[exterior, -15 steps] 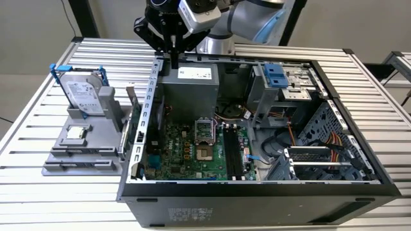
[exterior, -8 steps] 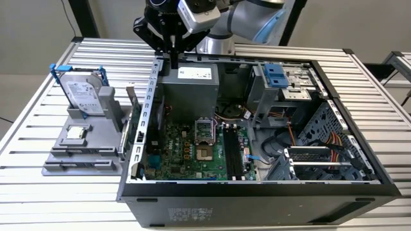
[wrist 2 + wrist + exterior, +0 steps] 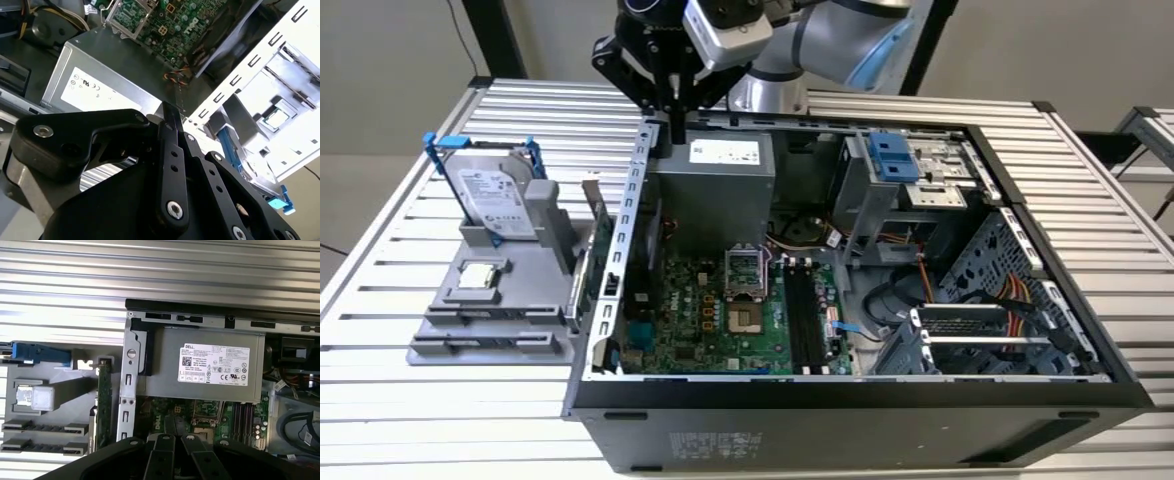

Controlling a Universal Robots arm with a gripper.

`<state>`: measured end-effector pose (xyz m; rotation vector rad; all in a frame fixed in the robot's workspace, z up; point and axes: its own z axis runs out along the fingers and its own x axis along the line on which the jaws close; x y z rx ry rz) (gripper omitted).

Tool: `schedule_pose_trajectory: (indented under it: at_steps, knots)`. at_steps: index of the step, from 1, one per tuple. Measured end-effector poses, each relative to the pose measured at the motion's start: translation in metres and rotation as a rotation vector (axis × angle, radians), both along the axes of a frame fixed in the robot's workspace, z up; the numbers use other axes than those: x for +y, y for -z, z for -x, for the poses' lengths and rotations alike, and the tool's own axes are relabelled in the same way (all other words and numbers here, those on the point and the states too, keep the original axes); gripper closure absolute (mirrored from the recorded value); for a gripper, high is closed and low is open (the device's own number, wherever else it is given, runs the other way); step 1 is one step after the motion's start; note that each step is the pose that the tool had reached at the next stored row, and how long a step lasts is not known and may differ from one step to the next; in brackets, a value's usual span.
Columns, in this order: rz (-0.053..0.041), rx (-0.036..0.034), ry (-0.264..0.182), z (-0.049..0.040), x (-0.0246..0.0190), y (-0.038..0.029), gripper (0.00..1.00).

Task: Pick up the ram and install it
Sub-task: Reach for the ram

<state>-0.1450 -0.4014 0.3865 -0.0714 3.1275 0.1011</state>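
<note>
The ram (image 3: 104, 400) is a thin green stick standing on edge in the grey holder (image 3: 487, 310), just outside the case's wall on the exterior view's left; it also shows as a narrow strip, the ram (image 3: 596, 235). My gripper (image 3: 675, 128) hangs above the far corner of the open computer case, over the grey power supply (image 3: 714, 170) and beyond the ram. Its black fingers (image 3: 170, 117) lie together with nothing between them. In the first wrist view my gripper (image 3: 172, 422) sits over the motherboard's edge. The long black memory slots (image 3: 803, 320) lie on the green motherboard.
A silver hard drive (image 3: 494, 195) with a blue bracket stands upright on the holder, and a small square processor chip (image 3: 480, 275) lies in front of it. Drive cages (image 3: 914, 170), cables and a fan crowd the case on the exterior view's right. The slatted metal table (image 3: 400, 400) carries everything.
</note>
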Motion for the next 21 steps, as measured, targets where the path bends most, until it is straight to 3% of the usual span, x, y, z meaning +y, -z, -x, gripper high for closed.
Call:
schedule_pose_trajectory:
  at_steps: [10, 21]
  knots:
    - [0.0, 0.0074, 0.006, 0.0094, -0.0046, 0.0002, 1.0]
    - [0.0, 0.0209, 0.009, 0.0203, -0.0054, 0.0006, 1.0]
